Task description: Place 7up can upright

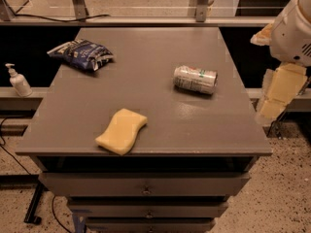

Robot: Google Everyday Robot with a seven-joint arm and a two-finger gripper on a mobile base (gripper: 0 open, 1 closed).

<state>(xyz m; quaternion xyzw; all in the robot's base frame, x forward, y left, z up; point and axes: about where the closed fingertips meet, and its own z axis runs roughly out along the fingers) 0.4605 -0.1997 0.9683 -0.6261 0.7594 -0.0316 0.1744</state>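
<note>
The 7up can (pixel 195 79) lies on its side on the grey table (pixel 160 125), right of the middle, with its silver top toward the left. It is silvery-white with green lettering and a small red mark. My gripper (pixel 278 93) hangs off the table's right edge, beside and a little nearer than the can, and clear of it. It holds nothing that I can see. The white arm (pixel 294 30) rises above it at the right edge of the view.
A yellow sponge (pixel 121 130) lies near the table's front edge. A blue chip bag (pixel 81 53) lies at the back left. A white pump bottle (pixel 18 80) stands on a ledge left of the table. Drawers (pixel 146 188) sit below the tabletop.
</note>
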